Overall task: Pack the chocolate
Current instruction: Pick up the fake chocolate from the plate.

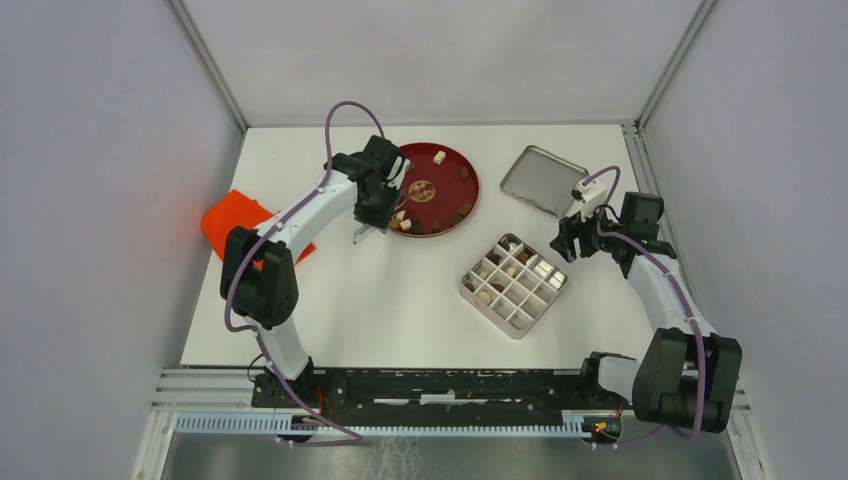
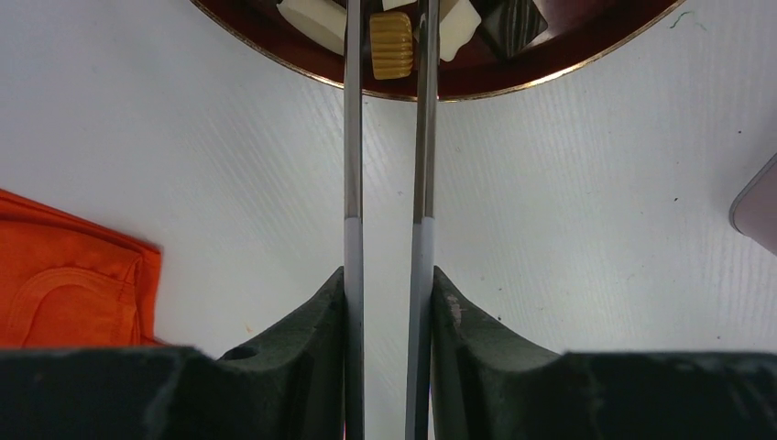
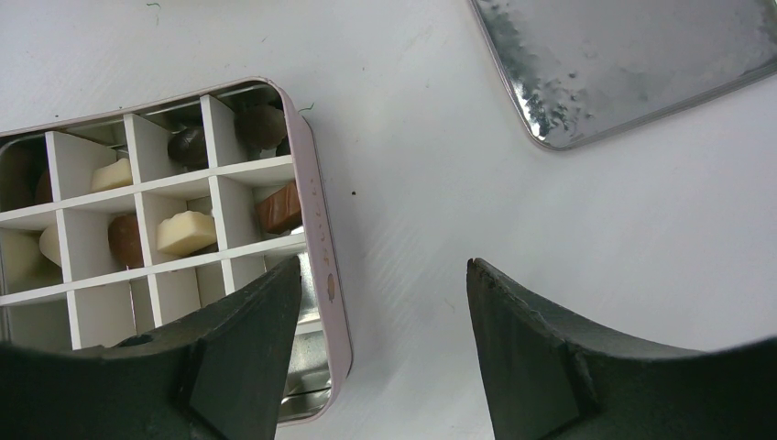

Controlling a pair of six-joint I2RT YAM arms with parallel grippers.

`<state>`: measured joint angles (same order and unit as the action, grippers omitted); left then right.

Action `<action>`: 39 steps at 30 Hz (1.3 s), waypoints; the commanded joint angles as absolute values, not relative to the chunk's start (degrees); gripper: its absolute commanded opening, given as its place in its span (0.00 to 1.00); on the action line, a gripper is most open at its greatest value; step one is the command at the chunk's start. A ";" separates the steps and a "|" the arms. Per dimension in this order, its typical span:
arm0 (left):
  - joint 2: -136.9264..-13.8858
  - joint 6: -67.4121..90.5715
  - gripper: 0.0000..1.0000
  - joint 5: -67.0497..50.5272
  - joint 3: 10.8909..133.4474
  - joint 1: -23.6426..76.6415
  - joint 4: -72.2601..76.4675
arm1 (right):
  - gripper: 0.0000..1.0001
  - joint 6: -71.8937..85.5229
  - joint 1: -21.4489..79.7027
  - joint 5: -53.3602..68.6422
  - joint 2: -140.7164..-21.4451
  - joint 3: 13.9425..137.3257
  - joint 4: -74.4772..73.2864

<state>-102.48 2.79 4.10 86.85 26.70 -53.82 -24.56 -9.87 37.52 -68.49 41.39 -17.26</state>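
Note:
My left gripper (image 1: 372,215) (image 2: 388,284) is shut on metal tweezers (image 2: 353,183), whose two arms reach forward over the rim of the red plate (image 1: 470,185) (image 2: 275,64). A ridged light-brown chocolate (image 2: 391,44) lies between the tweezer arms, with white pieces (image 2: 311,16) and a dark piece (image 2: 513,23) beside it. The tweezer tips run out of the top of the left wrist view. A pink divided box (image 1: 514,284) (image 3: 316,229) holds several chocolates (image 3: 186,231). My right gripper (image 1: 565,240) (image 3: 385,270) hangs open and empty just off the box's right edge.
The box's silver lid (image 1: 543,180) (image 3: 623,64) lies flat at the back right. An orange cloth (image 1: 235,222) (image 2: 64,275) lies at the table's left edge, behind my left arm. White walls close in the table on three sides.

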 commanded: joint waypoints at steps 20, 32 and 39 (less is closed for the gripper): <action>-97.47 5.07 0.02 2.48 87.87 26.43 -50.65 | 0.72 -25.66 -9.99 39.42 -67.85 42.89 -16.94; -83.46 13.71 0.02 -25.56 71.26 24.10 -30.06 | 0.72 -33.53 -8.93 49.27 -65.62 41.63 -17.81; -76.16 18.85 0.02 -25.91 64.88 24.09 -20.48 | 0.73 -40.73 -2.17 51.66 -64.70 41.90 -19.06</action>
